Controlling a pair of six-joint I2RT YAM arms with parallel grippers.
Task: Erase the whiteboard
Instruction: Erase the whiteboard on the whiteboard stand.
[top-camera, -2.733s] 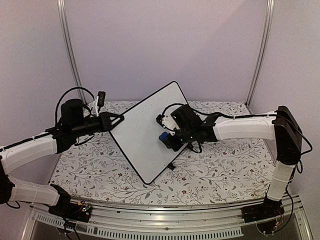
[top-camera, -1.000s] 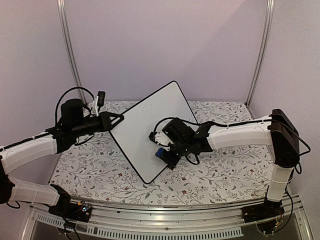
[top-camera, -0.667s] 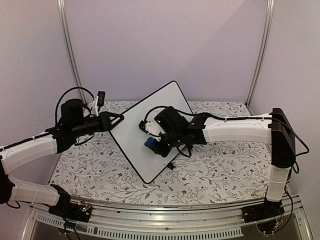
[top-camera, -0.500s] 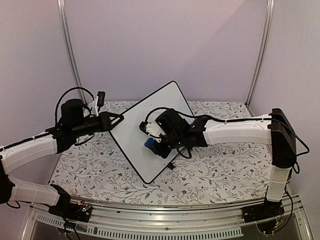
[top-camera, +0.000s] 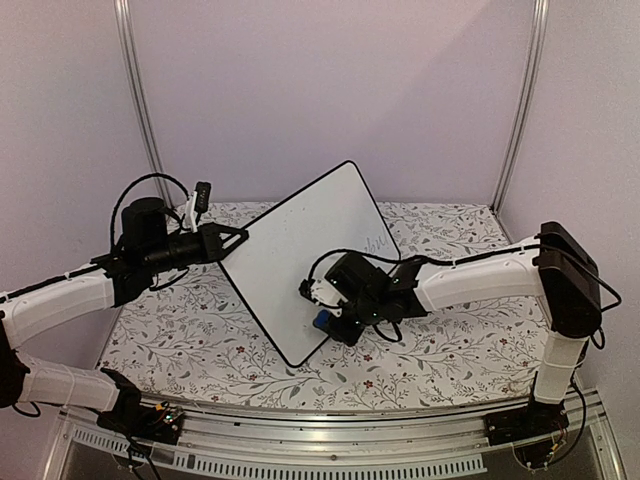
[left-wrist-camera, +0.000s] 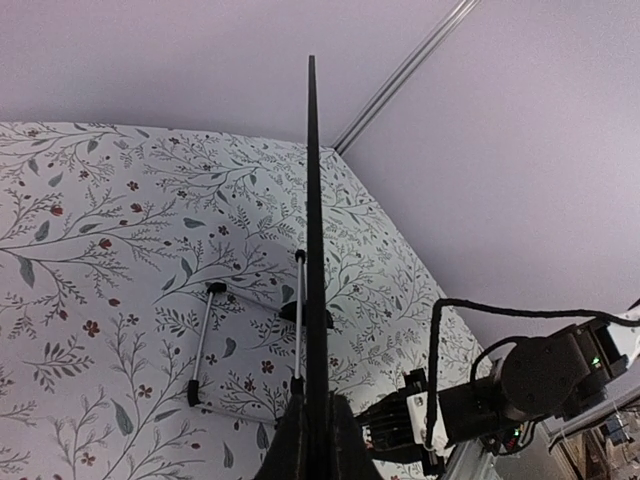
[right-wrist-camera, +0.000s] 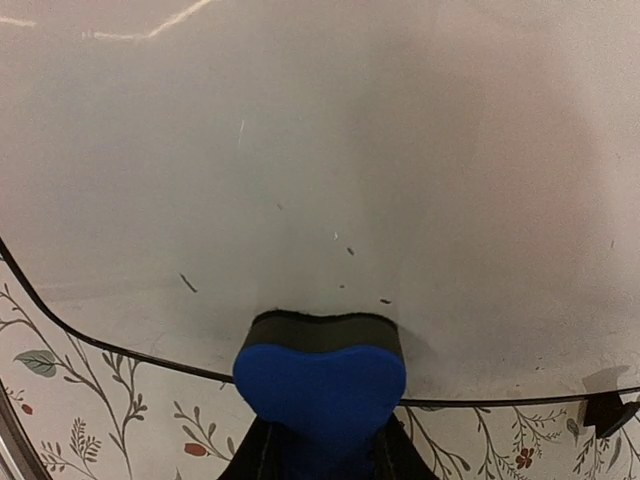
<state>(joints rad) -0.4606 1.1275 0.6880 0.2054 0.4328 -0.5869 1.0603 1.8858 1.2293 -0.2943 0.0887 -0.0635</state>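
The whiteboard stands propped mid-worktop, its glossy face toward the right arm and its long edges running from near-left toward far-right. It looks stiff, light and slippery — best pinched at the thin frame, where the left gripper is clamped tight. The right gripper clasps a blue eraser against the board's lower edge.

Layout: whiteboard stands tilted on table, my left gripper on its left edge, my right gripper pressing eraser against its lower right edge.
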